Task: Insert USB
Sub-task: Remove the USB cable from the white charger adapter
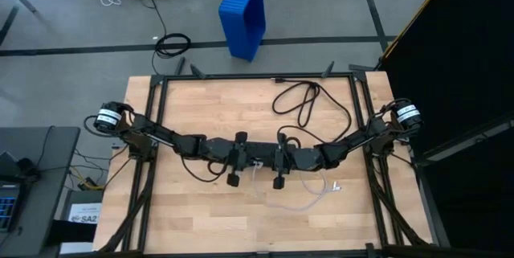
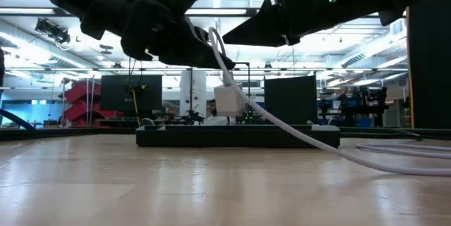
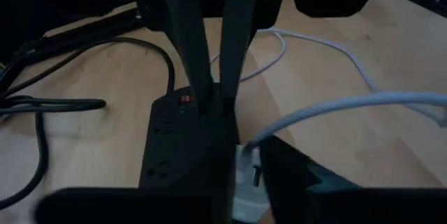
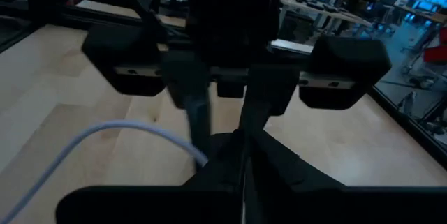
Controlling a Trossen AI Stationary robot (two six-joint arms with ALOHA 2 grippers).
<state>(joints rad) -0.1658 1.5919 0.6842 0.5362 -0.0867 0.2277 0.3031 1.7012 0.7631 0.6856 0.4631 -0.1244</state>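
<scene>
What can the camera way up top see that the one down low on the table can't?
Only the high view shows the blue bin on the floor and the black cord looped on the table. Only the low view shows the white plug hanging just above the black power strip, and the room behind. Both show the white USB cable and the two arms meeting mid-table.

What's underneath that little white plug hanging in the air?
Below the small white plug lies the long black power strip on the wooden table. Its sockets cannot be seen from this level view.
</scene>
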